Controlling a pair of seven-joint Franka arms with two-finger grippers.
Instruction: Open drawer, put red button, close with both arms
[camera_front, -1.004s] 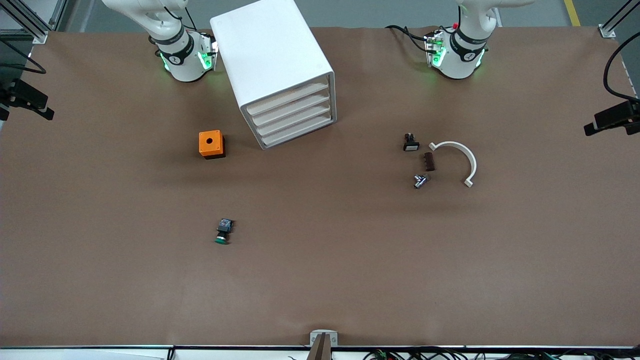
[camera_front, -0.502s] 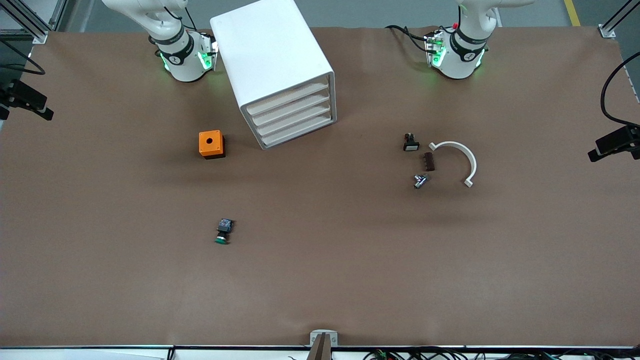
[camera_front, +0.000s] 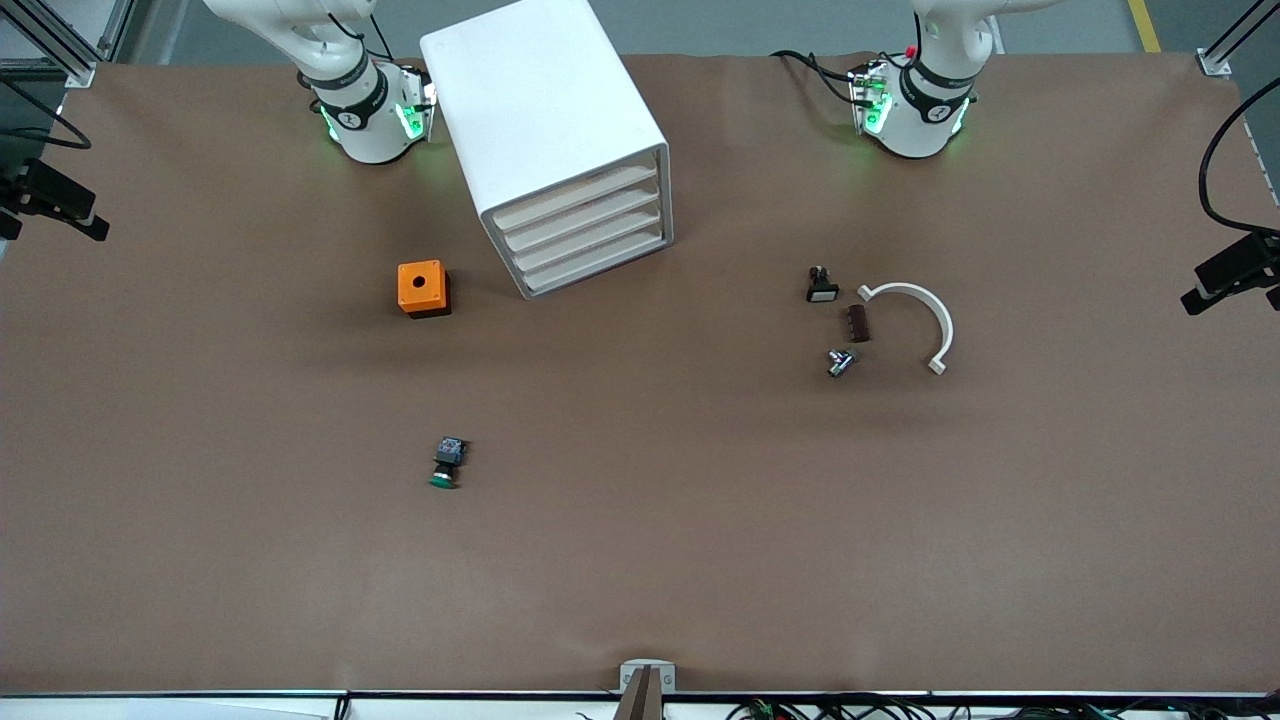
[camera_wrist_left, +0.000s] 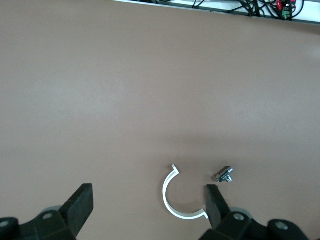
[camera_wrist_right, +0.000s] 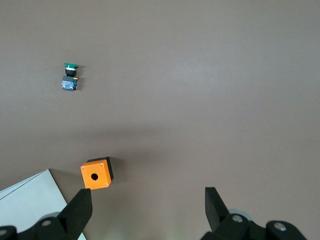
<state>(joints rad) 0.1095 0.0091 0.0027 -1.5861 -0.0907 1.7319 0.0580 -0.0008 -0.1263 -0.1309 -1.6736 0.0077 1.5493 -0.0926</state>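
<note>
Hovering: left gripper (camera_wrist_left: 147, 192) over white curved clamp (camera_wrist_left: 172, 200), fingers released; right gripper (camera_wrist_right: 147, 197) over orange box (camera_wrist_right: 96, 174), fingers released. Drawer cabinet (camera_front: 545, 110) shut. Small black switch (camera_front: 821, 285), cap colour unclear, at clamp's 9 o'clock.

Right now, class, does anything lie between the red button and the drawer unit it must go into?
No object lies between the red button and the drawer unit, but all four drawers are shut.

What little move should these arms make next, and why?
Probably lower one gripper toward a drawer front. All four drawers of the white cabinet look shut, and the left gripper and right gripper both hang open and empty, high over the table.
</note>
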